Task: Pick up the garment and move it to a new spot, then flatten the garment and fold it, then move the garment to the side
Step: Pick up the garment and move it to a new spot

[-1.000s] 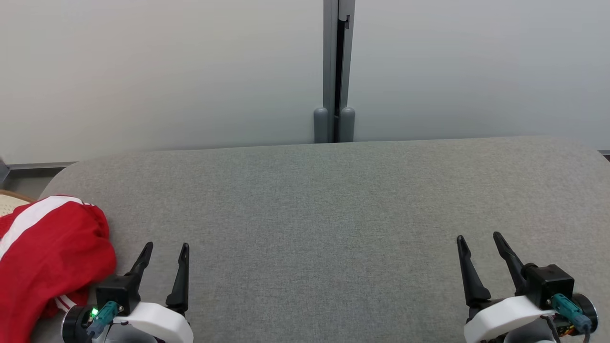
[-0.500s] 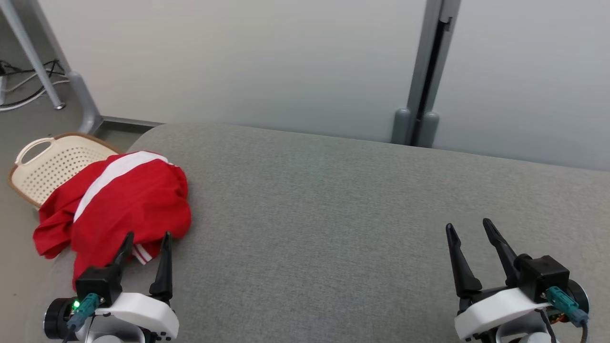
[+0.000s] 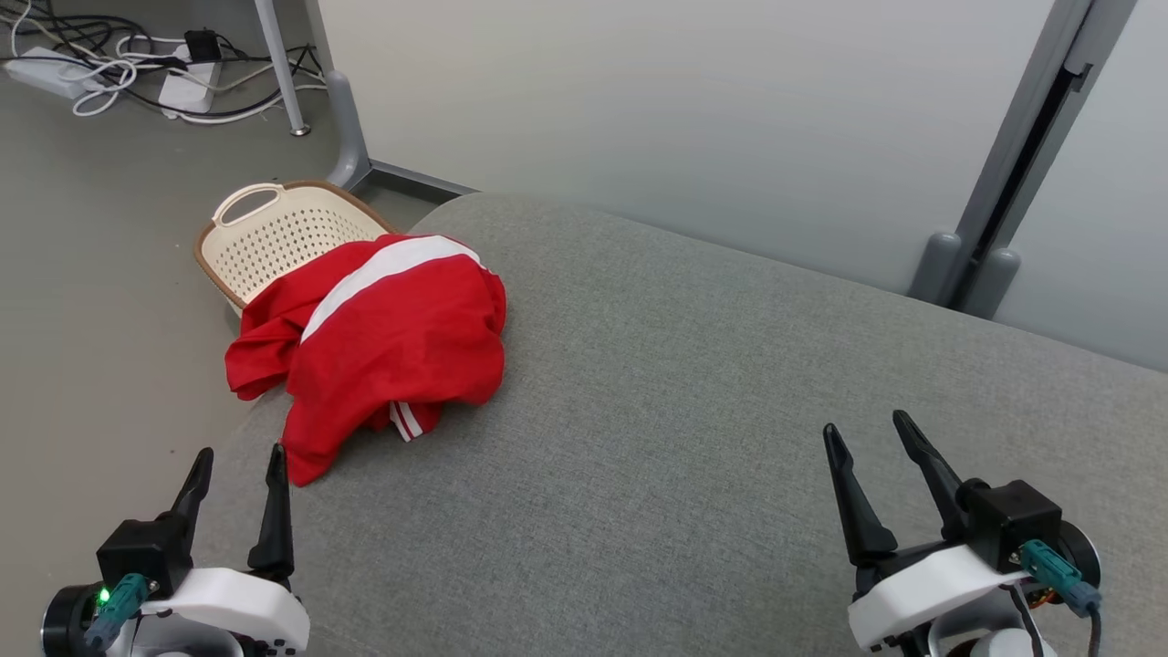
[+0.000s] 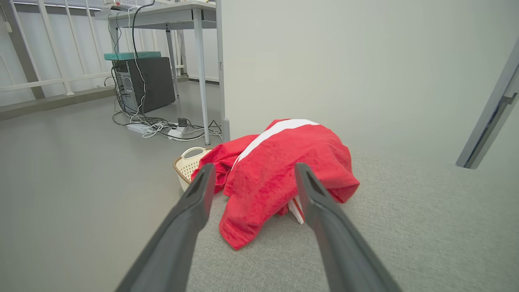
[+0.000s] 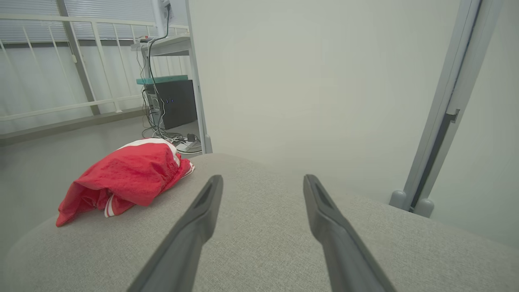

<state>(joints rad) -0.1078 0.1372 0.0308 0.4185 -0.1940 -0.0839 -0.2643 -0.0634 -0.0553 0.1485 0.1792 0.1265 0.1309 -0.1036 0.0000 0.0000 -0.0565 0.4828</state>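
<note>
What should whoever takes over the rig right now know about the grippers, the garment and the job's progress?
Left gripper: open, empty, just short of the red white-striped garment.
Right gripper: open, empty, over bare grey cushion.
Garment: crumpled at the cushion's left edge, overhanging toward the cream basket.
Done: nothing yet.
Left: pick up, relocate, flatten, fold, move aside.

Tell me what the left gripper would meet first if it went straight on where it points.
Probably the red garment, which lies ahead between the open fingers of the left gripper; the depth is uncertain.
</note>
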